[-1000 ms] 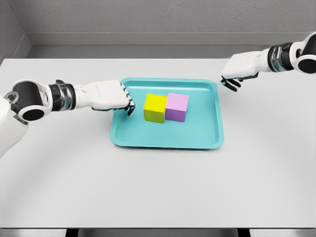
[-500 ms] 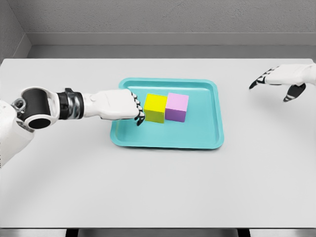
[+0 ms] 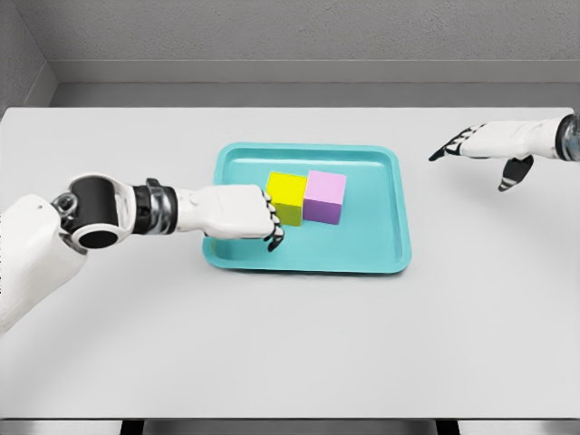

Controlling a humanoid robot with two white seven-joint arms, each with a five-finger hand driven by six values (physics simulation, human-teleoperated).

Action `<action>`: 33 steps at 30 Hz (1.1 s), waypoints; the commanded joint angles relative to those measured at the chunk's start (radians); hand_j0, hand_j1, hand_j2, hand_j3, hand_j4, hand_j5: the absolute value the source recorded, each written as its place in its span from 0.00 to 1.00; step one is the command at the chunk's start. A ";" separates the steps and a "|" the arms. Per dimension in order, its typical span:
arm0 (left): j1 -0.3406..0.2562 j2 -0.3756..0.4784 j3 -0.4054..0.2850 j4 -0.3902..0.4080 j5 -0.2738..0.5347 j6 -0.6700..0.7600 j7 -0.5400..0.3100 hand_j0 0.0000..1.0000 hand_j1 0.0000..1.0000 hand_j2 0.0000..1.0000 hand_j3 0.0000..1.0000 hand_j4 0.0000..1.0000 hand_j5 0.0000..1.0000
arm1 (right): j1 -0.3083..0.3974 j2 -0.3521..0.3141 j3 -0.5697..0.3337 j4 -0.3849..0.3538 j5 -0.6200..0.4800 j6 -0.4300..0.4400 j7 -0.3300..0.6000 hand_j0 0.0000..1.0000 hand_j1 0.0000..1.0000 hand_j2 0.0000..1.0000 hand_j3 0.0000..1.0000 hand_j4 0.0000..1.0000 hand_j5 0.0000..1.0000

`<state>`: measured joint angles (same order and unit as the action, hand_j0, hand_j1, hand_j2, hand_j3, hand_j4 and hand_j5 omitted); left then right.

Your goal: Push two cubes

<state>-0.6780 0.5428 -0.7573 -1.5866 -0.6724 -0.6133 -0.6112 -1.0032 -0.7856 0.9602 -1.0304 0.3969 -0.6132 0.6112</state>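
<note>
A yellow cube [image 3: 288, 194] and a pink cube [image 3: 325, 196] stand side by side, touching, in the middle of a teal tray [image 3: 362, 249]. My left hand [image 3: 268, 222] reaches over the tray's left rim, its curled fingers against the yellow cube's left front corner, hiding part of that face; it holds nothing. My right hand [image 3: 471, 145] hovers over the table to the right of the tray, fingers stretched flat toward the tray, thumb hanging down, holding nothing.
The tray lies on a white table [image 3: 290, 335] whose front edge runs along the bottom of the view. A grey wall [image 3: 290, 36] rises behind the table's far edge.
My left hand slid right and forward over the tray rim until it met the yellow cube. The right hand drew back right, then drifted slightly left, fingers straightened. The cubes have barely moved.
</note>
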 commanded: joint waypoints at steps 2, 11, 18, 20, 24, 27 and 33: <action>-0.003 -0.012 -0.031 -0.003 0.004 0.002 0.000 0.46 0.46 0.46 0.46 0.46 0.46 | 0.000 0.046 0.023 -0.003 -0.004 0.002 0.000 1.00 1.00 1.00 1.00 1.00 1.00; -0.006 -0.052 -0.037 0.045 -0.019 0.002 0.000 0.46 0.46 0.46 0.46 0.46 0.46 | -0.008 0.072 0.043 0.003 -0.004 0.002 0.000 0.67 0.67 0.67 0.67 0.67 0.67; -0.014 -0.092 -0.071 0.105 -0.021 0.002 0.000 0.46 0.46 0.46 0.46 0.46 0.46 | -0.011 0.083 0.041 0.026 -0.004 0.002 0.000 0.73 0.73 0.73 0.73 0.73 0.73; -0.014 -0.092 -0.071 0.109 -0.019 0.002 0.000 0.46 0.46 0.46 0.46 0.46 0.46 | -0.011 0.083 0.045 0.026 -0.003 0.002 0.000 0.96 0.96 0.96 0.96 0.96 0.96; -0.020 -0.089 -0.070 0.099 -0.009 0.002 0.000 0.46 0.46 0.46 0.46 0.46 0.46 | -0.012 0.077 0.045 0.023 -0.003 0.002 0.000 1.00 1.00 1.00 1.00 1.00 1.00; -0.025 -0.086 -0.070 0.096 -0.001 0.002 0.000 0.46 0.46 0.46 0.46 0.46 0.46 | -0.012 0.059 0.046 0.026 -0.003 0.002 0.000 1.00 1.00 1.00 1.00 1.00 1.00; -0.031 -0.084 -0.070 0.094 0.010 0.002 0.000 0.46 0.46 0.46 0.46 0.46 0.46 | -0.017 0.002 0.045 0.044 0.000 0.002 0.000 1.00 1.00 1.00 1.00 1.00 1.00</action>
<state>-0.7102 0.4577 -0.8261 -1.4914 -0.6834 -0.6112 -0.6074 -1.0216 -0.7685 1.0058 -0.9933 0.3992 -0.6131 0.6112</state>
